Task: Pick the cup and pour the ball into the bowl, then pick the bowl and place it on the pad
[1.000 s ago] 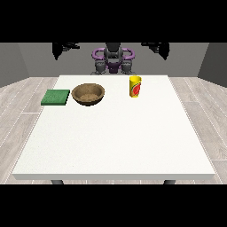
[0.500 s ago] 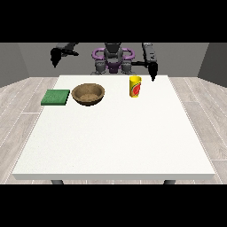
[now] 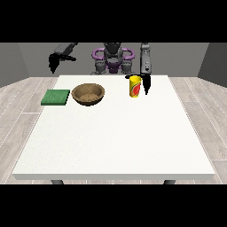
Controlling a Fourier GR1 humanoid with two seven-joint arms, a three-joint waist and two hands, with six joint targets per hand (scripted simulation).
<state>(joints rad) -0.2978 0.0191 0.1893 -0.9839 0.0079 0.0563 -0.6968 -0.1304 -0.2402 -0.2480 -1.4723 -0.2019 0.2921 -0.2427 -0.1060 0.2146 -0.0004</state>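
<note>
- Front view: a white bench point(image 3: 115, 137) fills the middle, with the robot point(image 3: 113, 57) small at its far edge.
- A yellow cup point(image 3: 135, 86) with a red mark stands upright on the far part of the bench, right of centre; the ball cannot be seen.
- A brown bowl point(image 3: 88, 94) sits left of the cup and well apart from it, also on the far part.
- A green pad point(image 3: 56, 97) lies flat just left of the bowl, near the bench's left edge, not touching the bowl.
- The hand at the view's right point(image 3: 146, 83) hangs down just beside the cup on its right; whether it touches the cup or how its fingers lie I cannot tell.
- The hand at the view's left point(image 3: 54, 61) is raised beyond the bench's far left corner, away from every object; its fingers' state cannot be told.
</note>
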